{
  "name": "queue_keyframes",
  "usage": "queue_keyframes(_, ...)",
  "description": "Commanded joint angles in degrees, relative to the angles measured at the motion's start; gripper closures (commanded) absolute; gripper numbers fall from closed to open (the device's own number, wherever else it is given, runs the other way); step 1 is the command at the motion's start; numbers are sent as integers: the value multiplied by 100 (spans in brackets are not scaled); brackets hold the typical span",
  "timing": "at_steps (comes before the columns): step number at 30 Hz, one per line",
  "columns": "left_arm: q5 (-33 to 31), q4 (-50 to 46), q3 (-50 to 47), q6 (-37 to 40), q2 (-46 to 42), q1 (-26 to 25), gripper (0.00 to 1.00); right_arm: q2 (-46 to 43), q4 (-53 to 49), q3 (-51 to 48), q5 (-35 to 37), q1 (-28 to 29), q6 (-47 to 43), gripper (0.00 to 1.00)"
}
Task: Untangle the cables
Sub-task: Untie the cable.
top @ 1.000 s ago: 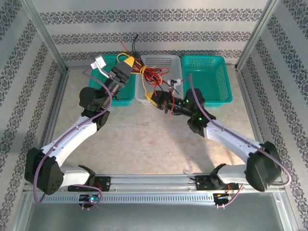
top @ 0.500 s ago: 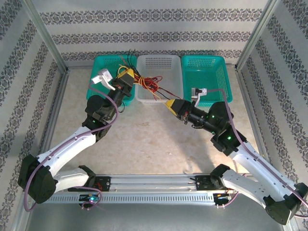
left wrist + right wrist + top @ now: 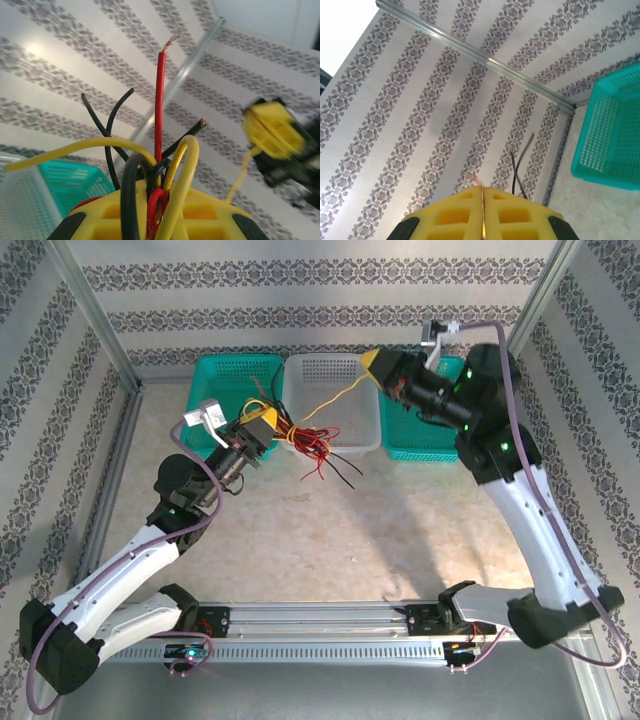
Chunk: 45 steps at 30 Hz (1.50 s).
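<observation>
Grips with the left gripper (image 3: 265,426), at 11 o'clock from the table's middle in the overhead view, a tangle of thin red, black and yellow cables (image 3: 297,436), with yellow fingers closed hard on the knot. Lets loose red and black ends spill toward 4 o'clock from that claw, over the pale speckled tabletop (image 3: 330,540); cannot tell whether touching it.

Pinches with the right gripper (image 3: 372,362), raised at 1 o'clock, one yellow cable (image 3: 335,398), with pads pressed together on it. Stretches that strand in a nearly straight line toward 8 o'clock, across the white perforated plastic basket (image 3: 318,370) and into the tangle.

Along the far edge: at 11 o'clock a teal plastic mesh basket (image 3: 235,375), at 12 the white one, at 1 a second teal basket (image 3: 420,440), partly behind the right arm.

From the left wrist: at 6 o'clock, yellow fingers (image 3: 205,215) shut around the strands. Straight up to 12, a red wire (image 3: 160,100) with a bare frayed tip. Fanning to 11 and 1, black ends (image 3: 107,130). Arching to 9, a yellow loop. At 3 o'clock, blurred, the right gripper (image 3: 272,131), with the yellow cable (image 3: 243,170) dropping from it.

From the right wrist: at 6 o'clock, yellow pads (image 3: 460,212) shut flush, with a hairline yellow strand in the seam. Just beyond, thin black ends (image 3: 517,170).
</observation>
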Motion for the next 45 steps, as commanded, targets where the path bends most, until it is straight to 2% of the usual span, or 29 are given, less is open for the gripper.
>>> queue_keyframes(1,983,91,-42,-772,-97,83,100,469,-41,716,-139,-301,-363,100)
queue_keyframes(6,1045,829,132,-1521,-101,83,100,1534,82,1194,-448,-545,-316,100)
queue_keyframes(9,1248,1672,430,-2145,305,99,100,2126,342,1286,-666,-491,-238,100)
queue_keyframes(12,1052,2670,704,-2740,716,115,100,2493,421,1256,-596,-310,-375,100)
queue_keyframes(14,977,3013,998,-2868,921,152,100,2658,701,1034,-586,-220,-283,100)
queue_keyframes(19,1026,2955,1695,-2621,1268,217,100,2735,1540,264,-559,-3,93,100)
queue_keyframes(22,831,3116,1977,-2520,1489,375,100,2615,1862,-303,-473,250,186,100)
queue_keyframes(27,190,4099,2260,-2683,2112,682,100,2164,2756,-1671,-219,770,639,100)
queue_keyframes(29,136,3919,2412,-2470,2273,784,100,1802,2948,-2208,18,1002,719,100)
queue_keyframes(31,9,3323,2410,-1967,2241,804,100,1467,3013,-2631,172,1181,748,100)
queue_keyframes(40,-897,2620,1699,-739,2287,855,100,-23,2704,-3914,512,1718,823,100)
queue_keyframes(43,-1284,2741,1327,-655,2352,870,100,-516,2254,-3947,709,1952,687,100)
queue_keyframes(45,-1278,2606,1210,-523,2345,886,100,-793,1802,-3761,867,2089,480,100)
